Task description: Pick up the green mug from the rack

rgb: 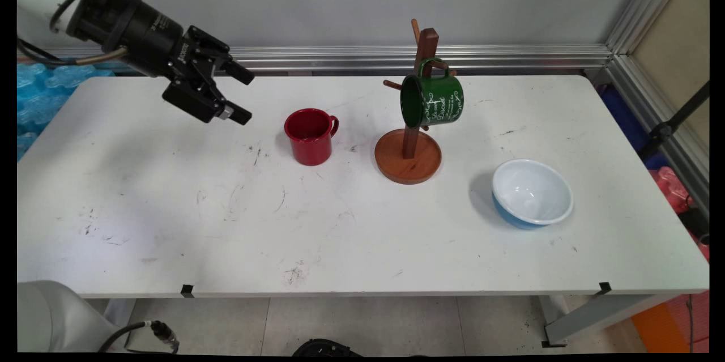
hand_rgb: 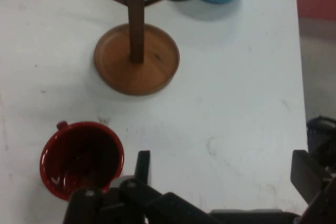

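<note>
The gripper (rgb: 242, 93) hangs above the table's (rgb: 170, 226) left part, tilted toward the red mug (rgb: 309, 136), with its two black fingers (rgb: 238, 114) spread wide apart and nothing between them. In the hand view the same fingers (hand_rgb: 143, 162) rise from the bottom edge, well apart, and the red mug (hand_rgb: 81, 159) sits just beside the left one, a little beyond it.

Taking the red mug as the landmark: it stands upright on the table, mouth up, its small handle on the side turned toward the wooden mug tree (rgb: 409, 149). The gripper is near the mug on the side away from that handle, raised above the tabletop and not touching it.

The mug tree stands near the red mug on its handle side, a round wooden base with an upright post and pegs. A green mug (rgb: 432, 99) with white lettering hangs by its handle from one peg (tipped, its mouth facing down toward the red mug's side).

Farther from the red mug, past the tree and toward the table's near edge, a bowl (rgb: 532, 193) sits upright, blue outside and white inside.
</note>
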